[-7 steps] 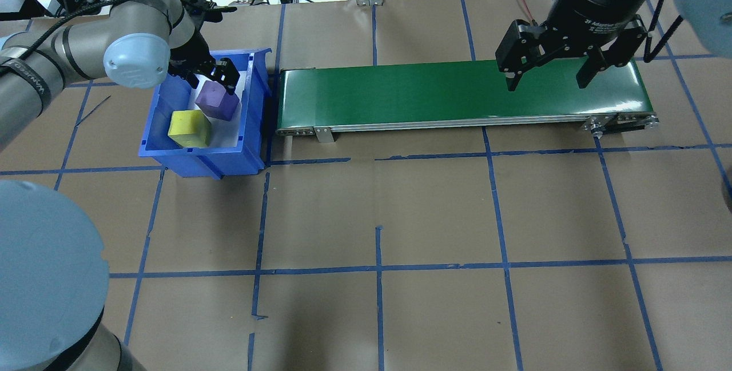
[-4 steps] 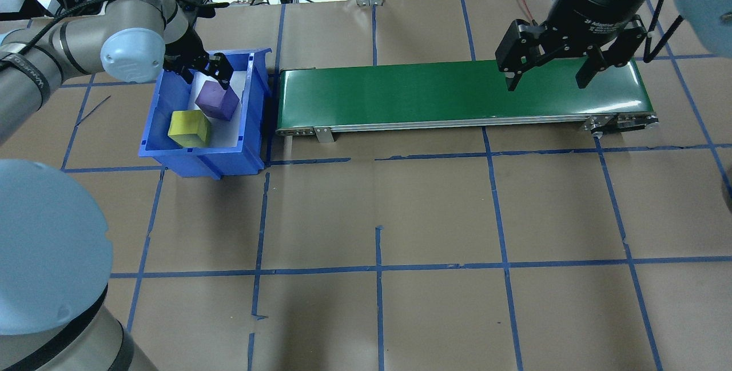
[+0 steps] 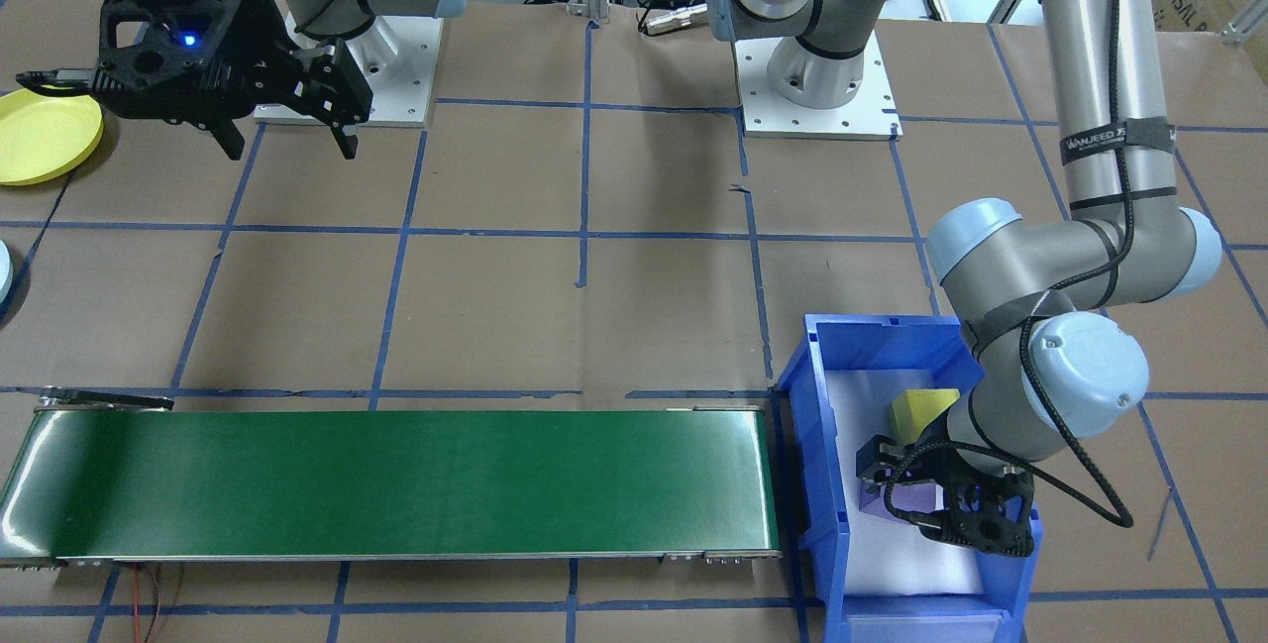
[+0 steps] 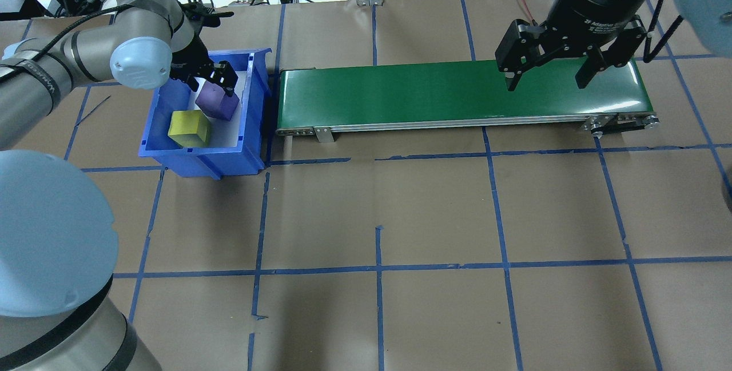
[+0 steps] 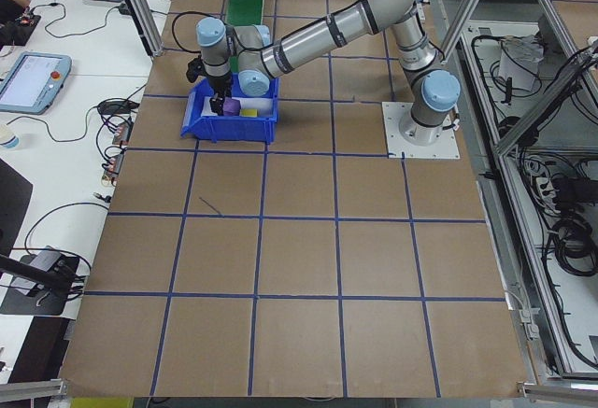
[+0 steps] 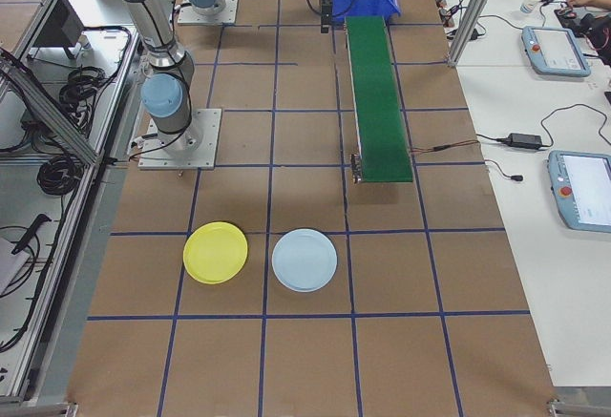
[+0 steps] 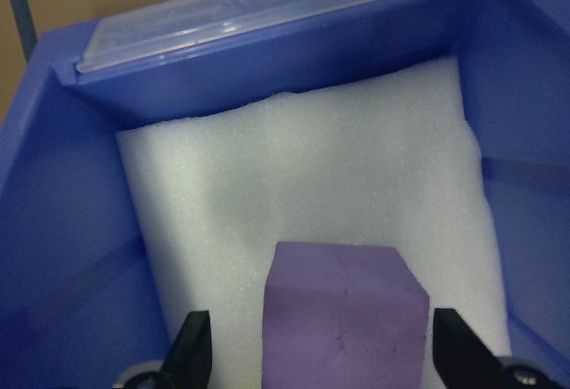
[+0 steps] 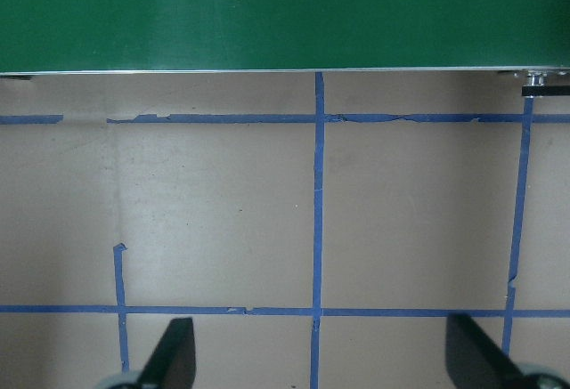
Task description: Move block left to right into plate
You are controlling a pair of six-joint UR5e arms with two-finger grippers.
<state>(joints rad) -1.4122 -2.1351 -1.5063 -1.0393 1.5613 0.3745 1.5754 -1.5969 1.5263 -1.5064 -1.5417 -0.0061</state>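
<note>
A purple block (image 4: 216, 103) and a yellow block (image 4: 189, 128) lie on white foam in the blue bin (image 4: 171, 159) at the conveyor's left end. My left gripper (image 4: 209, 81) is lowered into the bin and open. In the left wrist view its fingers (image 7: 191, 353) straddle the purple block (image 7: 347, 318) with a gap on each side. My right gripper (image 4: 546, 84) hangs open and empty above the right end of the green conveyor (image 4: 457, 94). The yellow plate (image 6: 215, 252) lies on the table beyond the conveyor's right end, also in the front view as the plate (image 3: 40, 133).
A light blue plate (image 6: 304, 260) lies beside the yellow one. The conveyor belt (image 3: 396, 484) carries nothing. Brown paper with a blue tape grid (image 4: 377, 268) covers the table. Cables and tablets line the table's far side.
The left gripper came down a little over the purple block. Neither block moved. The right arm held still.
</note>
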